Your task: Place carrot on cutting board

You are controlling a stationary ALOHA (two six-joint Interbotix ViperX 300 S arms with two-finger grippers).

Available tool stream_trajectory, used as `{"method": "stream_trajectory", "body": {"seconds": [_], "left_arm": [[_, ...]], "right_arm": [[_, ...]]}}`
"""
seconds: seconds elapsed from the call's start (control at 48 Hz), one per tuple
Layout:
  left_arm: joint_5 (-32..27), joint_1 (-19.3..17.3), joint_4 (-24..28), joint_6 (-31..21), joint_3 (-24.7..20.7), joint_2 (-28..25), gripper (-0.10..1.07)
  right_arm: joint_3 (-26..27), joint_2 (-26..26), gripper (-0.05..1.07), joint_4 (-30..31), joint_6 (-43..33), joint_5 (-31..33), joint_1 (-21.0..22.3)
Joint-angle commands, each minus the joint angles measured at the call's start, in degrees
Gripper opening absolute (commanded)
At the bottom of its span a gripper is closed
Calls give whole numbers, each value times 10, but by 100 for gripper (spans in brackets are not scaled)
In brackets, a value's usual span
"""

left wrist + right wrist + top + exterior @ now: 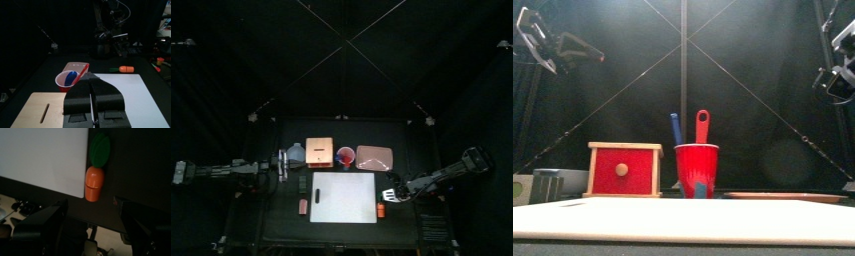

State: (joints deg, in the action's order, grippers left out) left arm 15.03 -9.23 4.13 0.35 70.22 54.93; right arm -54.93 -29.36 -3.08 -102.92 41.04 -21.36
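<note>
At the near edge, the front view gives us the board as a pale band across the whole width. Only this view shows how tall the things behind it stand: a red box in a wooden frame on the left and the cup with two handles standing up out of it.

From above, we see the board fill the middle of the near half of the table. That leaves a wide dark strip on each side. The carrot lies in the right strip, just beside the board's right edge, toward the near corner. It is on the table and not on the board.

The right wrist view settles that. The orange body rests against the white edge, with the green top beyond it. The right gripper hangs above the carrot with its jaws spread wide, gripping nothing.

The left gripper hangs over the table's left side with its jaws pressed together and nothing between them. Its camera looks across the board to the carrot at the far side, with the right arm behind it.

The back row lies well apart from the carrot.
</note>
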Motion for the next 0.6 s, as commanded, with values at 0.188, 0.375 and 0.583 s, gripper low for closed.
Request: {"method": "stream_trajectory", "body": {"seconds": [0.188, 0.375, 0.583], "left_arm": [[6, -2, 1, 1, 0, -3, 3], [6, -2, 1, 0, 4, -3, 3], [6, -2, -1, -2, 9, -3, 3]], "right_arm": [[49, 110, 100, -10, -17, 2, -4], [59, 165, 100, -12, -51, -8, -16], [66, 207, 100, -24, -83, -15, -35]]}}
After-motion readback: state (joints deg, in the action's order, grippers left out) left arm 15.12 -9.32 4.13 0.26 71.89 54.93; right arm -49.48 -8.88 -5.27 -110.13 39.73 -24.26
